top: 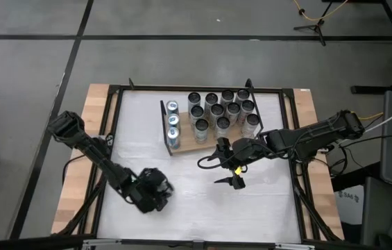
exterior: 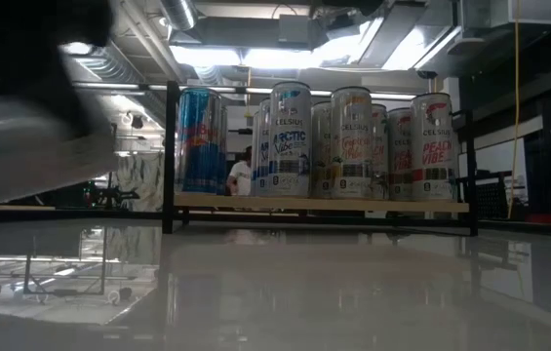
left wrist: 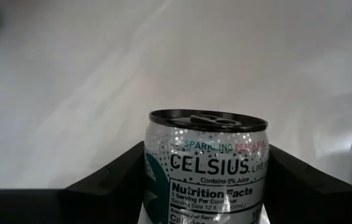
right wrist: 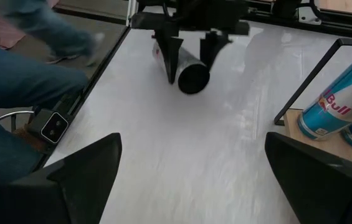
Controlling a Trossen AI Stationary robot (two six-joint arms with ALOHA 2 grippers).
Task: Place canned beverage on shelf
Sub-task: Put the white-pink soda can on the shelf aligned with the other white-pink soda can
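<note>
We find the can (left wrist: 207,168) seated between the two fingers (left wrist: 110,177) of the left gripper (top: 155,191), which is closed on its sides. In the left wrist view the fingers flank the can body just below its top rim, and the printed label faces the camera. In the right wrist view the same can (right wrist: 185,68) appears tilted or lying, with its dark end toward that camera, over the near-left part of the white table (top: 265,201). We cannot tell from these views whether it is lifted clear of the surface.

We judge the can to be a thin-walled metal cylinder: stiff along its length, easily dented across its width, smooth and somewhat slippery. If full, it will be moderately heavy for its size. The correct hold is across the straight cylindrical wall, away from the tapered top, with only enough force to stop slipping.

The shelf (top: 185,148) stands well apart from the held can, toward the far middle of the table. It already carries a row of blue cans (top: 173,123) at its left end and a cluster of upright cans (top: 222,109) to the right. We judge that the gap in the front row of this cluster is the likely place for the can, set upright.

The right gripper (top: 229,165) waits with its jaws spread wide and holding nothing, just in front of the shelf.
</note>
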